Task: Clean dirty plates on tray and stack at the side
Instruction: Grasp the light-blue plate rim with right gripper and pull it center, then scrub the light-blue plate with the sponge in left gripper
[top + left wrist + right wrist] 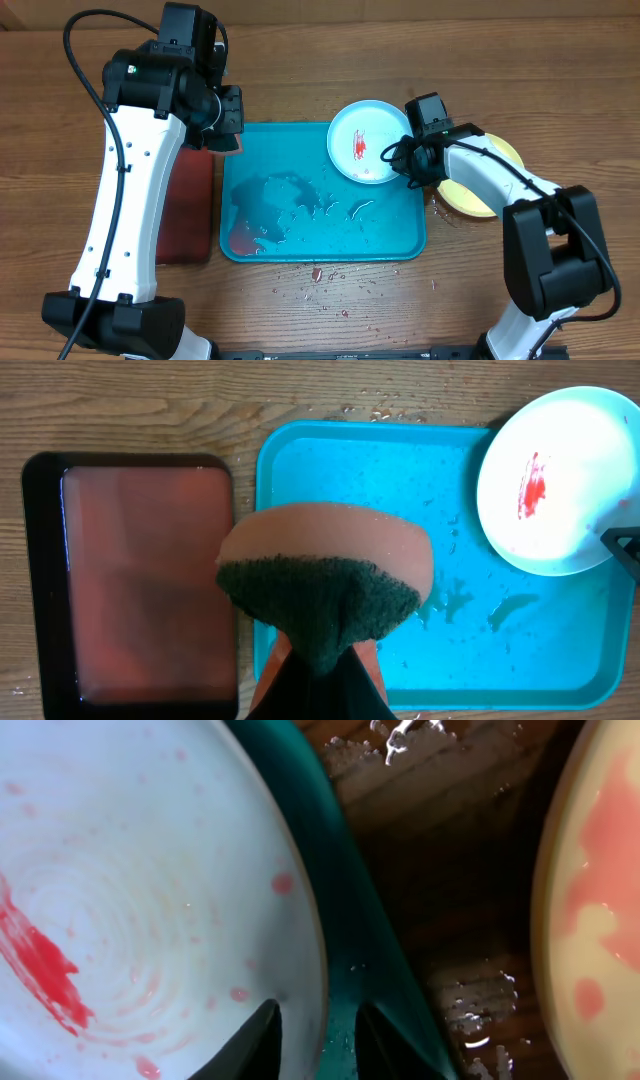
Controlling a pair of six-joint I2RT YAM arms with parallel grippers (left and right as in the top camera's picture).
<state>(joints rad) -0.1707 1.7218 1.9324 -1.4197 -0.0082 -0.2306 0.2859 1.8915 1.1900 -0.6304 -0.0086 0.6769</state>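
SCRUB PENDING: The right gripper (318, 1020) is closing on the right-hand rim of a white plate (360, 140), one finger inside the dish and one behind it. The plate, not yet held, rests at the far right corner of the teal tray (395, 225). A red smear marks the plate's middle.

The left gripper (320, 670) is closed on an orange sponge (325, 560) with a dark green scouring face. It hangs well to the plate's left, above the tray's left edge.

The step in hand appears to be scrubbing: one arm is only now taking hold of the dirty plate, the other has yet to bring the sponge. The next move likely calls for the right gripper to carry the plate leftward to the middle of the tray, with the left gripper staying put with the sponge.

A black tray (130, 580) with a red inside sits just left of the left gripper. A yellowish plate (600, 870) with pink smears lies just right of the right gripper, off the tray.

Water pools on the tray and spots the counter (560, 60), so a wet rim could slip. Nothing stands between sponge and plate.
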